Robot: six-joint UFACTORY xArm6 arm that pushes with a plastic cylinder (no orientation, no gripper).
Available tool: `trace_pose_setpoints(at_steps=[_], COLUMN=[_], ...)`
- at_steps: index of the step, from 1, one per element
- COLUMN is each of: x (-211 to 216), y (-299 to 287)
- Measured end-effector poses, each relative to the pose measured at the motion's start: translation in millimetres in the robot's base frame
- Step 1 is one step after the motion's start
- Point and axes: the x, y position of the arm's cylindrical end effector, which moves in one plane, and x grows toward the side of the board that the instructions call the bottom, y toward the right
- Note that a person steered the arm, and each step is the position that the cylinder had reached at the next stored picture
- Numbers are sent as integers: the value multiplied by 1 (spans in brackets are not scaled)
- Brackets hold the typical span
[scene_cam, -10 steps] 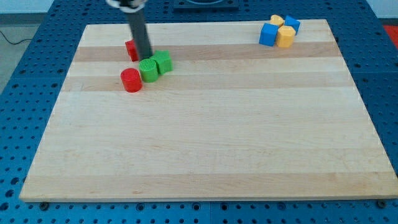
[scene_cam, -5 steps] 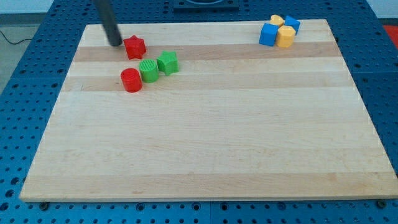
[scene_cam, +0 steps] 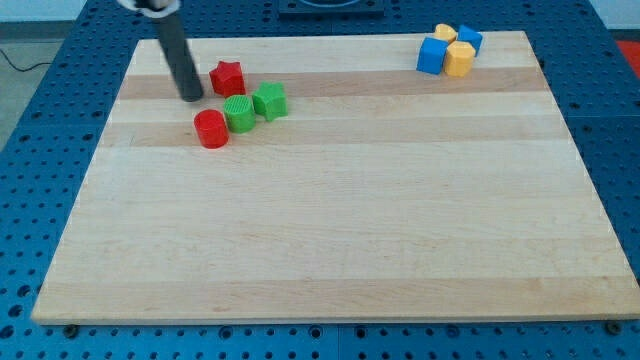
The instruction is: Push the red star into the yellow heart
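Note:
The red star [scene_cam: 227,77] lies near the board's top left. My tip [scene_cam: 190,97] rests on the board just left of the star and slightly below it, with a small gap. The yellow heart [scene_cam: 445,33] sits at the top right, packed in a cluster with a yellow block [scene_cam: 459,59] and two blue blocks [scene_cam: 432,55] [scene_cam: 468,40]. The star is far to the left of that cluster.
Just below the star sit a red cylinder [scene_cam: 210,129], a green round block [scene_cam: 239,113] and a green block [scene_cam: 269,101], in a row rising to the right. The wooden board [scene_cam: 330,220] lies on a blue perforated table.
My tip went from right of the star, round to its left, then down a little. The red star slid slightly to the right.

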Motion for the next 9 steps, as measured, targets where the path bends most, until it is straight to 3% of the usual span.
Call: trace_pose_setpoints(at_steps=[2,3,5,6,8,9], x=[-28,-19,-17,-38,-64,-63], y=[134,109,-13,-11,102,101])
